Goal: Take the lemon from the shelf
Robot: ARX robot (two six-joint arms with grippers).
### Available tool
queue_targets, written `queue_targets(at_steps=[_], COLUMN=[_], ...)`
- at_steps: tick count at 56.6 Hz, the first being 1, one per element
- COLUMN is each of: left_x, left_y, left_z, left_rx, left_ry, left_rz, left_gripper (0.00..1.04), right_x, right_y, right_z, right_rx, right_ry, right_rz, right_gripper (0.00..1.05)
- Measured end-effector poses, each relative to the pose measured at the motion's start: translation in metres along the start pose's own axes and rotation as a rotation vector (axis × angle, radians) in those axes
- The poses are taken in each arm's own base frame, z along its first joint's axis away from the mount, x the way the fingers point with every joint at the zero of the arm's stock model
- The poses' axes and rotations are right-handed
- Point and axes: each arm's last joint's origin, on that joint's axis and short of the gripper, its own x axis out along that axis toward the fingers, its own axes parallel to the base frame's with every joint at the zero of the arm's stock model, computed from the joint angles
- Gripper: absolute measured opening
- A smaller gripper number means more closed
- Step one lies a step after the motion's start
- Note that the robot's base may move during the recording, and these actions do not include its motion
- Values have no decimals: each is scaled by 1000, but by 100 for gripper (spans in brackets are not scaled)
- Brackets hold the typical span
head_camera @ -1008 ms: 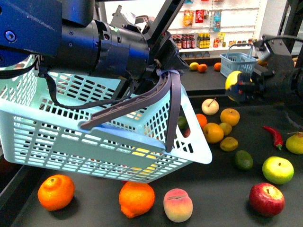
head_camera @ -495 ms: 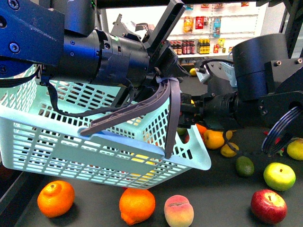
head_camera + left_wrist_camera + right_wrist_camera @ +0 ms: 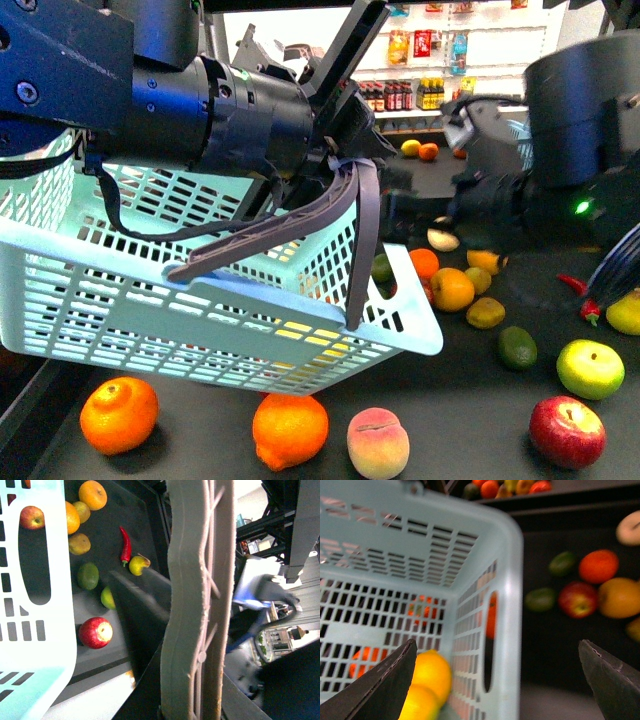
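A bright yellow lemon (image 3: 432, 672) lies inside the light blue basket (image 3: 150, 300), close against another yellow fruit (image 3: 417, 705); in the front view only yellow patches show through the basket slots. My left gripper (image 3: 345, 150) is shut on the grey basket handle (image 3: 200, 605) and holds the basket tilted above the black shelf tray (image 3: 450, 385). My right gripper (image 3: 496, 645) is open with nothing between its fingers, over the basket's rim. The blurred right arm (image 3: 570, 130) sits at the right.
Loose fruit lies on the tray: two oranges (image 3: 120, 413) (image 3: 290, 430), a peach (image 3: 377, 443), a red apple (image 3: 567, 430), a green apple (image 3: 589, 368), a red chilli (image 3: 585, 300) and a cluster of oranges (image 3: 452, 290). White store shelves (image 3: 430, 60) stand behind.
The right gripper carried a yellow lemon leftward to the basket, let it go there, and has since pulled back up and to the right. The left arm and basket barely moved.
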Motion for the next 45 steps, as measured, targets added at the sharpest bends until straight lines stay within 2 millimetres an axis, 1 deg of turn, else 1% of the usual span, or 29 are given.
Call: queue_targets(at_steps=[3,6,9,15,16,18,19,21,22,24,25,27,28,32,39,40,42,45], left_x=[0,0,0,0,0,0,0,0,0,0,0,0,0,0,0,0,0,0], left_y=[0,0,0,0,0,0,0,0,0,0,0,0,0,0,0,0,0,0], left_z=[0,0,0,0,0,0,0,0,0,0,0,0,0,0,0,0,0,0], left_rx=[0,0,0,0,0,-1,-1,-1,-1,-1,-1,0,0,-1,-1,-1,-1,0], left_ry=[0,0,0,0,0,0,0,0,0,0,0,0,0,0,0,0,0,0], left_rz=[0,0,0,0,0,0,0,0,0,0,0,0,0,0,0,0,0,0], left_gripper=[10,10,10,10,10,10,10,10,10,10,10,10,10,10,10,10,10,10], right_x=[-20,-35,-56,-100,-105,-123,-128,-147,-151,-169,-174,-190,-194,-222,-257,-259,-268,-279], right_y=[-9,-14,-21,-31,-32,-34,-35,-35,-35,-34,-34,-31,-30,-23,-11,-9,-4,2], right_z=[12,18,23,24,24,23,22,20,20,17,16,13,12,0,-22,-24,-32,-44], right_rx=[-28,-60,-89,-132,-136,-139,-142,-154,-155,-157,-157,-161,-164,-174,-168,-164,-166,-177], right_ry=[-37,-62,-93,-122,-124,-125,-124,-136,-139,-148,-150,-154,-156,-158,-131,-138,-197,-231], right_rz=[-65,-115,-181,-294,-304,-340,-350,-392,-401,-428,-435,-465,-475,-508,-544,-535,-442,-339], right_gripper=[97,97,97,97,97,97,97,97,97,97,97,97,97,97,97,97,90,82])
